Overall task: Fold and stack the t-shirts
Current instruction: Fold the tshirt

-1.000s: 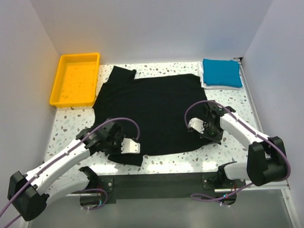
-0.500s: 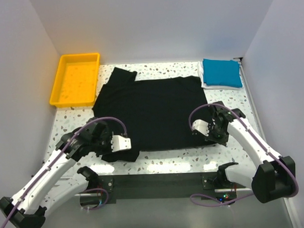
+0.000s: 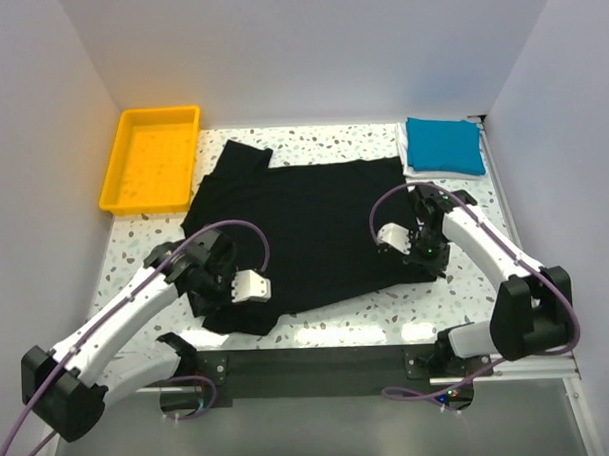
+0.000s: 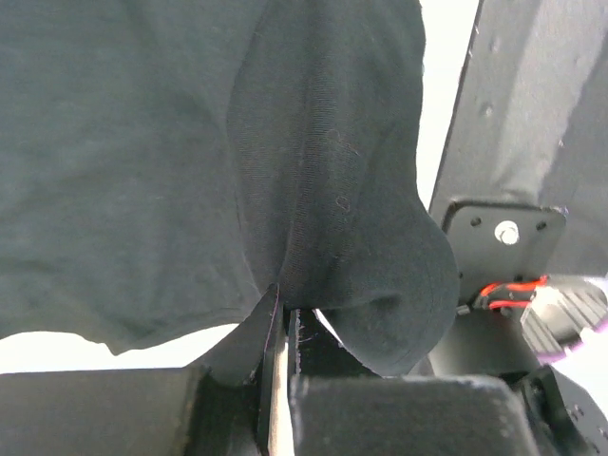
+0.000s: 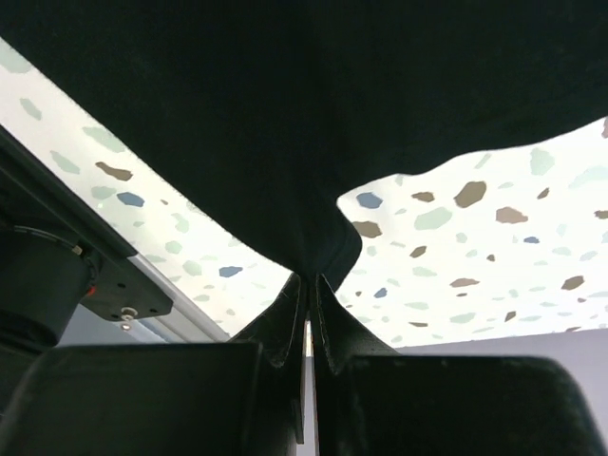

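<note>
Here is the large plain black cloth t-shirt [image 3: 304, 213], lying spread over the middle of the speckled terrazzo table [image 3: 457, 295], and its long axis is running left to right, skewed a touch so the near edge is slanting. One short sleeve is pointing toward the far left corner, just beside the yellow plastic tray [image 3: 113, 187]; the collar I cannot make out. The left gripper [image 3: 215, 291] is sitting at the shirt's near left corner with its fingers pinched tight on a bunched fold, and in the left wrist view the left gripper [image 4: 285, 328] is clamping the dark fabric as it is draping away in a rounded pouch. Over on the other side the right gripper [image 3: 426, 256] is squeezing the near right edge; the right wrist view has a peak of cloth pinched between the closed fingers [image 5: 309, 290]. At the far right corner the folded bright blue t-shirt [image 3: 444, 143] is resting on the folded white t-shirt [image 3: 421, 170], right beside the black one.
</note>
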Controlling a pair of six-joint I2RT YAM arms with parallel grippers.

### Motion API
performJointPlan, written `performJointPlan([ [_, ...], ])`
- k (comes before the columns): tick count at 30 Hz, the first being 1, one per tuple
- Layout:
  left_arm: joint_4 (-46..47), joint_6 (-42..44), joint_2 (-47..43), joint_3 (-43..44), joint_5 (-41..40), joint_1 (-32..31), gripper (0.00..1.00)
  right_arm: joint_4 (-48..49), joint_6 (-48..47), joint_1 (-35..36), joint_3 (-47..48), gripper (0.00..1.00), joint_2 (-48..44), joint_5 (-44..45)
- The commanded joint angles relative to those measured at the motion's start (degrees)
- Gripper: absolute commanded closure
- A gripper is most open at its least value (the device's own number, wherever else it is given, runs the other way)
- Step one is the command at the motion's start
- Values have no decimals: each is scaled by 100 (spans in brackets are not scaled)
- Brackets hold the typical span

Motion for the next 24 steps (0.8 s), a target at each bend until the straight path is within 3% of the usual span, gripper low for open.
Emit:
performJointPlan([
  [1, -210, 776, 519, 405, 271, 303, 100, -2, -183, -10, 323, 100, 270, -67],
  [9, -825, 2122, 2487, 1935, 562, 1586, 99, 51, -368, -115, 841, 100, 981, -49],
  [24, -817, 2729, 4448, 3332, 447, 1983, 93, 218, -491, -554, 1975, 100, 2582, -58],
])
